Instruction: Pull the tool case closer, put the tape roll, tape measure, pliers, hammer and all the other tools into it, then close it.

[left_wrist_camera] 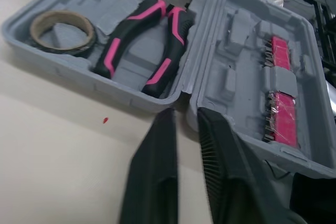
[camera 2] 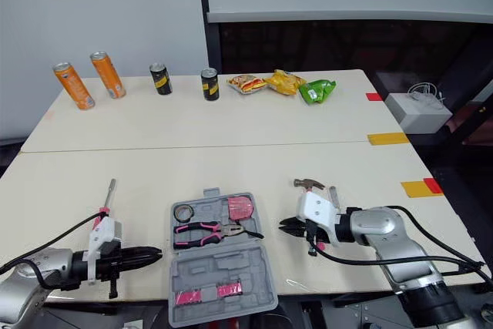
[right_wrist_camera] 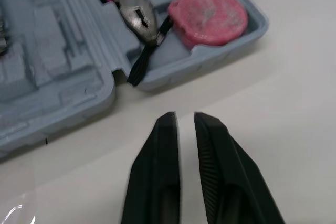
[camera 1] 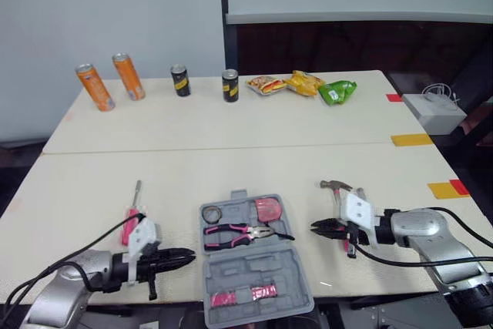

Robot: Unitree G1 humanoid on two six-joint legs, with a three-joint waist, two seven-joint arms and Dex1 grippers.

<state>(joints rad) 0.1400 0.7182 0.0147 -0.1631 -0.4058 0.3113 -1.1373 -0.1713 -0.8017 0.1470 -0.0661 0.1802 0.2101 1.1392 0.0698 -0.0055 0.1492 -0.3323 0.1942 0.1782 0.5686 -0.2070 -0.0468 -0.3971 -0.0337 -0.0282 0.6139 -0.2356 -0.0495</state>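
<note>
Left eye view: the grey tool case (camera 1: 240,273) lies open at lower centre, long axis up the frame. Pink-handled pliers (camera 1: 239,231) lie crosswise inside, nose toward frame right. The left gripper (camera 1: 189,256) and right gripper (camera 1: 314,226) flank it. Left wrist view: fingers (left_wrist_camera: 155,166) nearly together, empty. Right wrist view: fingers (right_wrist_camera: 157,166) nearly together, empty, facing the pink tape measure (right_wrist_camera: 210,15).

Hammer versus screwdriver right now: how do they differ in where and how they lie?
The screwdriver lies left of the tool case, beside the left gripper, with its pink handle toward the robot. The hammer lies right of the case, its handle largely hidden behind the right gripper. Both are outside the case.
</note>
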